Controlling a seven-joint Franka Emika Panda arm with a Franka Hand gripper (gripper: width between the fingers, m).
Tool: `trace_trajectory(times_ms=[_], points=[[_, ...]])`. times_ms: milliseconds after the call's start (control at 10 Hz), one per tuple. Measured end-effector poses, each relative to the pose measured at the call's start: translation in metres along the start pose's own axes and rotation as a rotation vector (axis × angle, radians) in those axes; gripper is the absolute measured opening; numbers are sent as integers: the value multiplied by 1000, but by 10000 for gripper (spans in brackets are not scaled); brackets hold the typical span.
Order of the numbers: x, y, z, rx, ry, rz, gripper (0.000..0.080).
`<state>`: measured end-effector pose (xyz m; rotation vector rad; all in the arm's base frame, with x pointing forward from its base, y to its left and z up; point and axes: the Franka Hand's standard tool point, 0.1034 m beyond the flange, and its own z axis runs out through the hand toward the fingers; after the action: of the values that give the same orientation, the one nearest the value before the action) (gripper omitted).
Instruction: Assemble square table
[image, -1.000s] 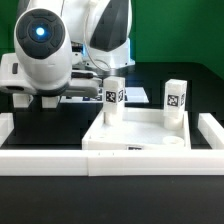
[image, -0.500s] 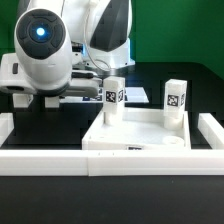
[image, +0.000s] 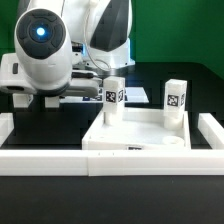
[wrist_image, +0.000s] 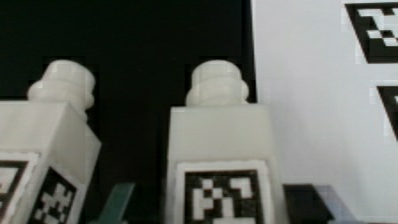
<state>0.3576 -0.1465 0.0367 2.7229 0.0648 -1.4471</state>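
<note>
In the wrist view two white leg blocks lie side by side on the black table, pegs pointing away. My gripper (wrist_image: 221, 205) is shut on the tagged leg block (wrist_image: 217, 140), with one dark finger (wrist_image: 121, 205) close on each side. The other leg block (wrist_image: 50, 130) lies just beside it, outside the jaws. In the exterior view the square table top (image: 130, 142) lies ribs up in the middle. Two more leg blocks stand upright on it, one (image: 113, 97) at its back left, one (image: 176, 100) at its back right. The arm's wrist (image: 45, 50) hides the jaws there.
The marker board (wrist_image: 329, 90) lies flat right next to the held leg; in the exterior view the marker board (image: 85, 93) shows behind the arm. A low white border wall (image: 50, 160) runs along the front, with a side piece (image: 211, 130) at the exterior view's right.
</note>
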Motion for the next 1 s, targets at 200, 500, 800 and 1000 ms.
trace_trajectory(times_ms=[200, 500, 800, 1000], points=[[-20, 12, -35, 14, 32, -20, 285], [-29, 21, -60, 15, 116, -33, 285], [-16, 15, -84, -29, 346, -43, 285], [-16, 1, -128, -64, 432, -44, 285]])
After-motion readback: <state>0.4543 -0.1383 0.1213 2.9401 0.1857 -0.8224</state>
